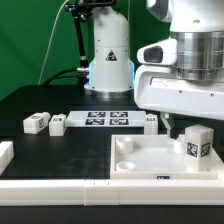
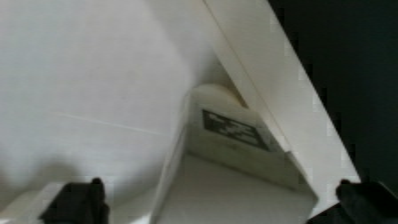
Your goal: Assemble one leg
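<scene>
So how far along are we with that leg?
Looks done: one leg stands upright on the white panel, at the exterior view's right; I cannot tell whether it is fully seated. In hand: nothing, the end effector is open above the panel. Left: the other legs lie loose on the table beside the marker board.

End effector (image 2: 212, 203) fingertips spread — tagged leg (image 2: 228, 130) on white panel (image 2: 89, 90).
</scene>
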Motion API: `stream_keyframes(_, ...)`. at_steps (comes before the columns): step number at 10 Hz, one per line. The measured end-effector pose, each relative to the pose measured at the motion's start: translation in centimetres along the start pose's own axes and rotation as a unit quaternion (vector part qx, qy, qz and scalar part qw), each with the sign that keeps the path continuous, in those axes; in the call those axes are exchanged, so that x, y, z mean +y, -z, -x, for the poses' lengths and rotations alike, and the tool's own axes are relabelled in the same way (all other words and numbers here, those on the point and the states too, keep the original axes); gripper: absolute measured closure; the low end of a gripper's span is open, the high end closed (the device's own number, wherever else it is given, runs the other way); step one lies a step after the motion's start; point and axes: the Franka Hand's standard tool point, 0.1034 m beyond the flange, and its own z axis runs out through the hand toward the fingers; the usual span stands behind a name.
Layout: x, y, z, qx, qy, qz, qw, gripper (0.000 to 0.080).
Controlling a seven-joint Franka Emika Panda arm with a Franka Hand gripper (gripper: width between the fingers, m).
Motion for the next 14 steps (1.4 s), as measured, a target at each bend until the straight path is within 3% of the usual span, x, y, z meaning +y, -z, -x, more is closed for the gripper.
stream_keyframes(3,-0.43,-0.02,0.31,0.004,0.160,0.007,0.987,0.0150)
stream_keyframes(7,-0.36,-0.02,0.27,0.004,0.335,0.014,0.942,0.0150)
stream_keyframes(9,-0.16,-0.01,0.12,0.004,0.426,0.019,0.904,0.0150)
stream_keyframes(10,-0.16,-0.01,0.11,0.004,0.427,0.019,0.904,0.0150)
stream_keyframes(11,-0.16,-0.01,0.11,0.004,0.426,0.019,0.905,0.0268)
stream_keyframes(12,-0.16,-0.01,0.11,0.004,0.426,0.018,0.905,0.0439)
stream_keyframes(13,-0.16,-0.01,0.12,0.004,0.416,0.018,0.909,0.0439)
stream_keyframes(14,-0.16,-0.02,0.12,0.004,0.410,0.018,0.912,0.0509)
